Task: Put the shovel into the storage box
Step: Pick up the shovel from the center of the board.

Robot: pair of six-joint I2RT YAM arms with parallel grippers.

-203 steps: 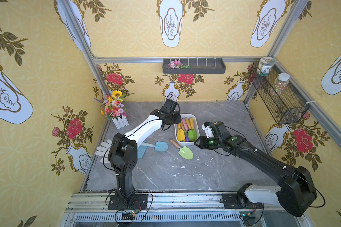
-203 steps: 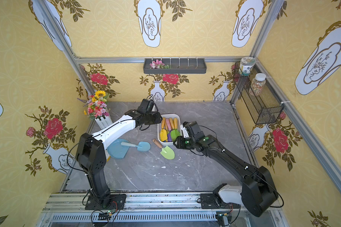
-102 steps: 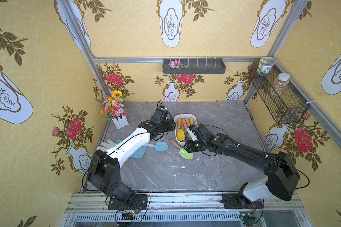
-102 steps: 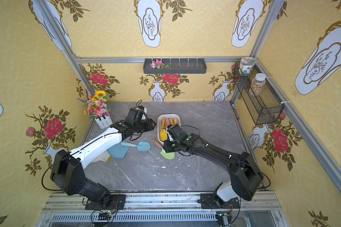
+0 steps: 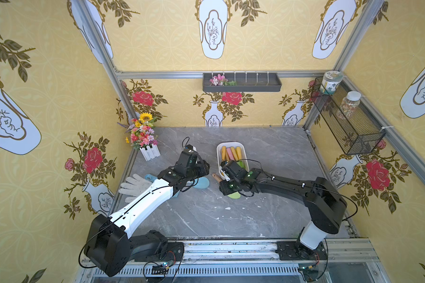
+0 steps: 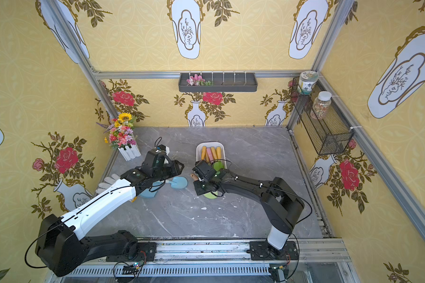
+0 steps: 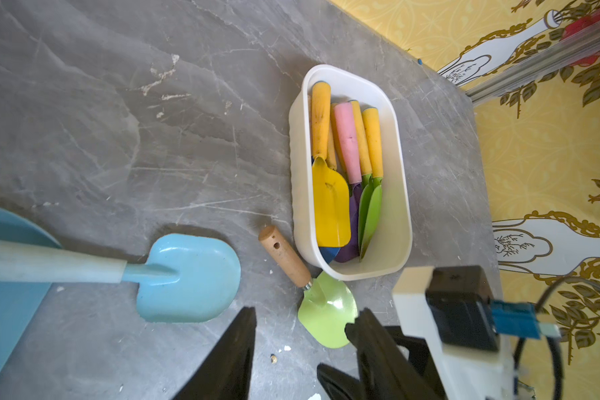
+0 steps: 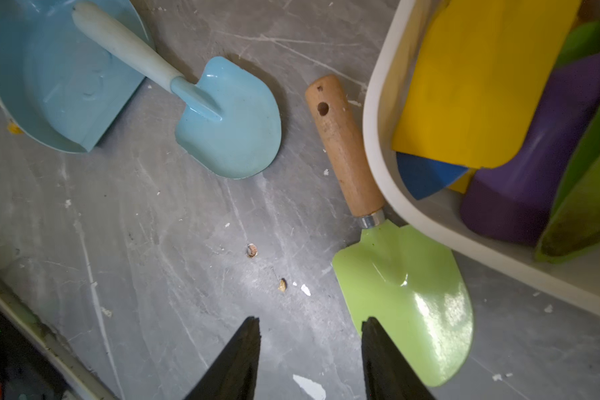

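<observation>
Storage box (image 7: 394,214) sits mid-table (image 5: 268,152). Green shovel (image 8: 395,270) lies flat at its 7 o'clock corner, handle to 10, blade to 4 (top-view clock). Right end effector (image 8: 310,332) is nearer, spread and empty at the blade edge. Left end effector (image 7: 307,313) is spread too.

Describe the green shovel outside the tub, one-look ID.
On the grey marble tabletop, find the white rectangular plastic tub of shovels. Just outside its robot-side end lies a light green shovel. Only it has a bare wooden handle; the pale blue shovel beside it does not.
</observation>
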